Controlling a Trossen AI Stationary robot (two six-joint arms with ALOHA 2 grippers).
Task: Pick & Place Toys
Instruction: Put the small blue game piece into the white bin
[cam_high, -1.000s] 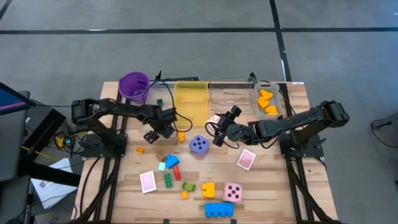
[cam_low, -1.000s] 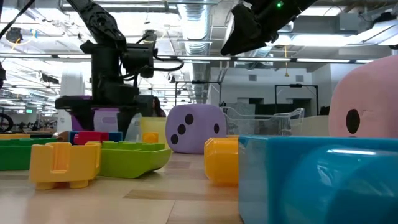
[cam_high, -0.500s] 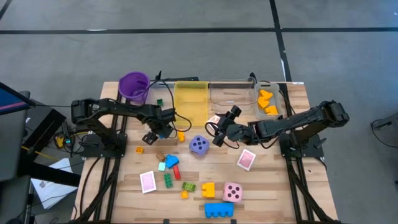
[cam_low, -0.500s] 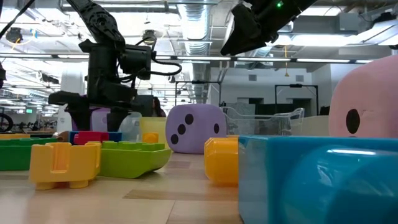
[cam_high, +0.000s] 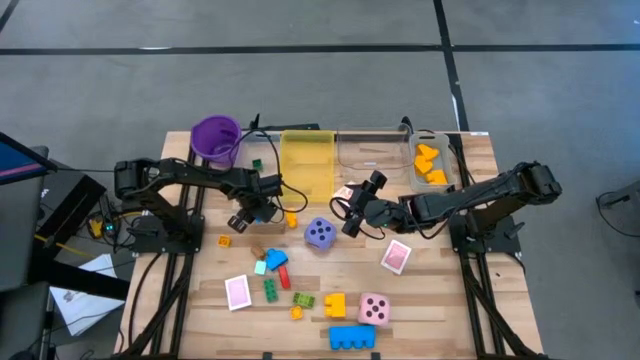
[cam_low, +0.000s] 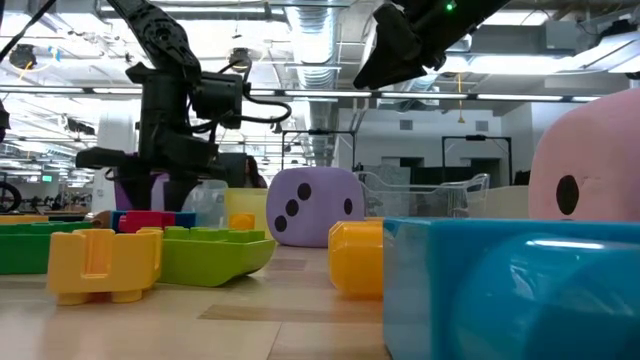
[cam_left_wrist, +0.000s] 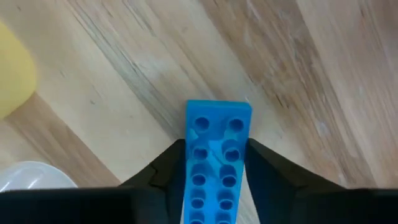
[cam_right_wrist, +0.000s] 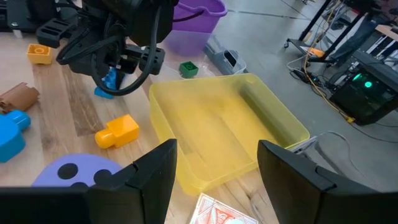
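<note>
**Left arm closing on a blue brick beside the yellow bin**

An open workshop with a grey floor and ceiling pipes surrounds a wooden counter (cam_high: 440, 290) seen from above. Along its far edge stand a purple cup (cam_high: 215, 139), a yellow bin (cam_high: 307, 160), a clear bin (cam_high: 375, 152) and a second clear bin (cam_high: 432, 160) holding orange pieces, likely the places toys are sorted into.

The left end effector (cam_high: 247, 213) is low over the counter, just in front of the cup and beside the yellow bin. Its two fingers (cam_left_wrist: 166, 171) press against the long sides of a blue brick (cam_left_wrist: 214, 163), studs up, which rests on the wood; the grip looks only just made. A small orange brick (cam_high: 291, 217) lies near it.

The right end effector (cam_high: 351, 212) hangs above the counter's middle, half open and holding nothing, probably waiting. Next to it sits a purple die (cam_high: 319, 234), and a pink-backed card (cam_high: 396, 256) lies towards the right edge.

Towards the near edge lie more toys: another card (cam_high: 237, 292), red (cam_high: 281, 275), green (cam_high: 270, 290) and yellow bricks (cam_high: 334, 304), a pink die (cam_high: 373, 309) and a large blue brick (cam_high: 352, 337).

No brand, label or writing can be read.
</note>
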